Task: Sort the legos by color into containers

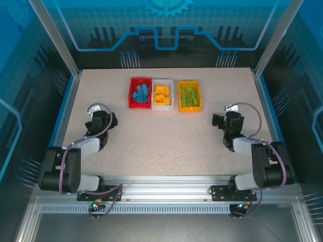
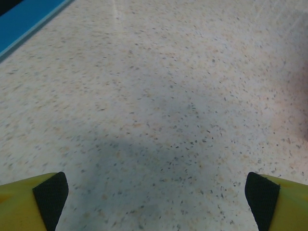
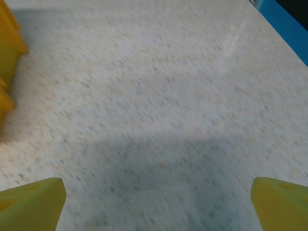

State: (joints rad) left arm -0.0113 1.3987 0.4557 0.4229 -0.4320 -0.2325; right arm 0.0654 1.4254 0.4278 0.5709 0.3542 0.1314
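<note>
1. Top external view: the left gripper (image 1: 112,120) sits low over the left side of the table (image 1: 166,151), well apart from the bins. The left wrist view shows what the overhead cannot: its fingers (image 2: 21,207) stand spread as wide as they go, holding and touching nothing, with bare speckled tabletop between them.
2. The red bin (image 1: 130,96) is leftmost in a row at the far middle and holds the blue legos (image 1: 140,93).
3. The white bin (image 1: 163,106), just beside it, holds the yellow-orange legos (image 1: 161,94).
4. The yellow-orange bin (image 1: 190,109), a slight gap further right, holds the green legos (image 1: 189,97). Single bricks are too small to count.
5. The right gripper (image 1: 217,121) is low at the table's right, well apart from the bins. In the blurred right wrist view its fingers (image 3: 29,207) are fully spread and empty. A yellow-orange shape (image 3: 7,43) is cut off at that view's left edge and is too smeared to identify.
</note>
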